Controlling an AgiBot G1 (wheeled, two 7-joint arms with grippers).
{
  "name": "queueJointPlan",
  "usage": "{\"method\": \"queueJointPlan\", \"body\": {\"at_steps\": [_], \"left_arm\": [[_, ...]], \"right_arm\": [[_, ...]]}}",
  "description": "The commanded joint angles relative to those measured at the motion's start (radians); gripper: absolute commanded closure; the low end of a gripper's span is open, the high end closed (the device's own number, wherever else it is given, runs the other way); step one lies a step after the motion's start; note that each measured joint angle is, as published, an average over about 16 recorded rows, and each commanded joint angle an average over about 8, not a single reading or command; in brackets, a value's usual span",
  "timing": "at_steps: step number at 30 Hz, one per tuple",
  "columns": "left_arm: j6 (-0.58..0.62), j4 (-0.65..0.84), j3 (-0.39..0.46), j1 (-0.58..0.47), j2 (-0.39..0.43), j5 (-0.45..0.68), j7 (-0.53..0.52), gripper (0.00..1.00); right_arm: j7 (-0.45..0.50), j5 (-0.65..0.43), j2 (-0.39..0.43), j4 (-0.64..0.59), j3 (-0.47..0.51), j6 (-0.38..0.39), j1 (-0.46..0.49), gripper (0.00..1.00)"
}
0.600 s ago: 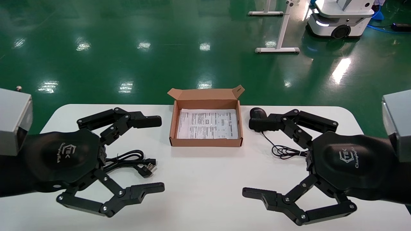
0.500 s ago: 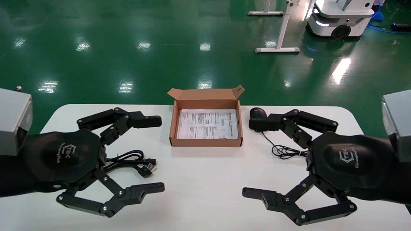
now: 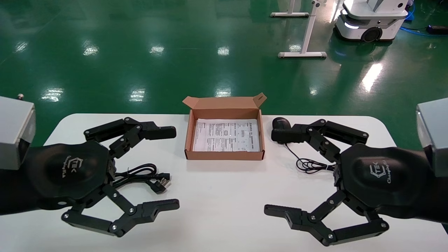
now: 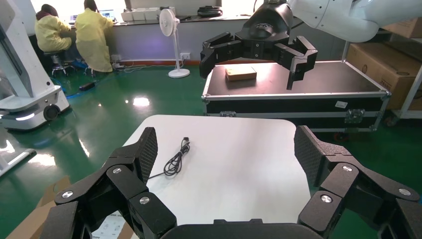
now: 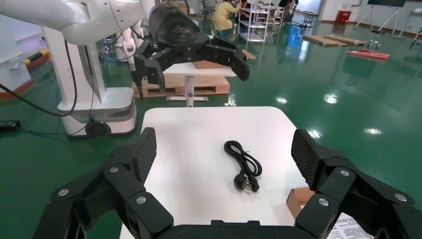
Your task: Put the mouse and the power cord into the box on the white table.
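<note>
The brown cardboard box (image 3: 224, 155) sits open at the back middle of the white table (image 3: 224, 199), a printed sheet lining its bottom. Right of it lies the black mouse (image 3: 281, 122), partly behind my right gripper's upper finger; its thin wire (image 3: 309, 164) coils toward me. The power cord (image 3: 141, 174) lies bundled on the left, plug toward the middle. My left gripper (image 3: 175, 168) hovers open above the cord, and my right gripper (image 3: 271, 172) hovers open beside the wire. The right wrist view shows the power cord (image 5: 244, 165); the left wrist view shows the mouse's wire (image 4: 175, 160).
Beyond the table's far edge lies green floor, with a white mobile robot base (image 3: 371, 19) and a white stand (image 3: 302, 54) at the back right. In the left wrist view a black flight case (image 4: 293, 92) stands past the table's right end.
</note>
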Motion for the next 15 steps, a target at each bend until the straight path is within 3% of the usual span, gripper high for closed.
{"method": "queueJointPlan", "body": {"at_steps": [1, 15], "left_arm": [[0.0, 0.0, 0.0, 0.0, 0.0, 0.0, 0.0, 0.0], [0.018, -0.006, 0.017, -0.014, 0.004, 0.021, -0.006, 0.0]], "right_arm": [[0.0, 0.0, 0.0, 0.0, 0.0, 0.0, 0.0, 0.0], [-0.006, -0.012, 0.002, -0.005, -0.004, -0.003, 0.001, 0.0]]}}
